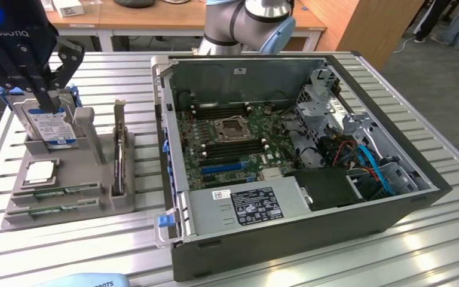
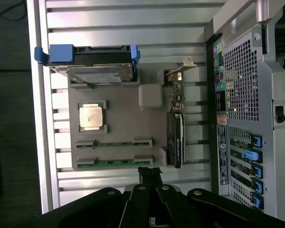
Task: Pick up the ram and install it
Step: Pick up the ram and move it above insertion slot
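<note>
Two ram sticks, thin and green, lie in slots at the front of a grey holder [image 1: 94, 179]; one ram stick [image 1: 58, 192] sits just behind the other ram stick [image 1: 52, 209]. In the wrist view they are the ram stick [image 2: 114, 143] and the ram stick [image 2: 118, 164]. My black gripper [image 1: 50, 106] hangs high over the holder's ram end, shut and holding nothing. In the wrist view the gripper [image 2: 149, 172] has its fingertips pressed together just off the holder's edge beside the ram. The open computer case [image 1: 389, 203] shows its motherboard [image 1: 222, 161] with long memory slots [image 1: 231, 148] by the processor socket [image 1: 231, 128].
The holder also carries a hard drive [image 1: 50, 128] in a blue bracket, a silver processor chip [image 1: 40, 172] and an upright dark expansion card [image 1: 119, 152]. Everything stands on a slatted metal table [image 1: 70, 245]. The case wall [image 1: 165, 119] rises right beside the holder. Cables [image 1: 365, 161] fill the case's far side.
</note>
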`<state>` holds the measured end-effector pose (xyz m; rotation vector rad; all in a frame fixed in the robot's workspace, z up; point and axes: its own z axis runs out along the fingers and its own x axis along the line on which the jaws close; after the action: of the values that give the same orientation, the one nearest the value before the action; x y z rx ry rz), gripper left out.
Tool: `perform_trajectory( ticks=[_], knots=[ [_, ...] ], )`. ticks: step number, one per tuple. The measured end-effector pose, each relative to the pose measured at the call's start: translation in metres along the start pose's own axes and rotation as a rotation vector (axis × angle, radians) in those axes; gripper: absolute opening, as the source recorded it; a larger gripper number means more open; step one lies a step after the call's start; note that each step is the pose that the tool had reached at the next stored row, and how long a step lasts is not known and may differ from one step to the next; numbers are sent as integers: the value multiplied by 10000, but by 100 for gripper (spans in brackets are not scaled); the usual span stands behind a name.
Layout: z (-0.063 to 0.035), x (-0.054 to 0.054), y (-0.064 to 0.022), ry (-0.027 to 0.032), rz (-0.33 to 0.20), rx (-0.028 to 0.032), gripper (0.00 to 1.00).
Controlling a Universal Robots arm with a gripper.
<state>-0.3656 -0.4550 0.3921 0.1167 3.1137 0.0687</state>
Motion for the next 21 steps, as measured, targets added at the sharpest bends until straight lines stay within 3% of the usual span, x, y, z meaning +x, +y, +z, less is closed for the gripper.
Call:
perform_trajectory(
  ticks=[13,21],
  knots=[
    [0,0,0,1,-27,-1,10],
    [0,0,0,30,-681,-12,10]
  ],
)
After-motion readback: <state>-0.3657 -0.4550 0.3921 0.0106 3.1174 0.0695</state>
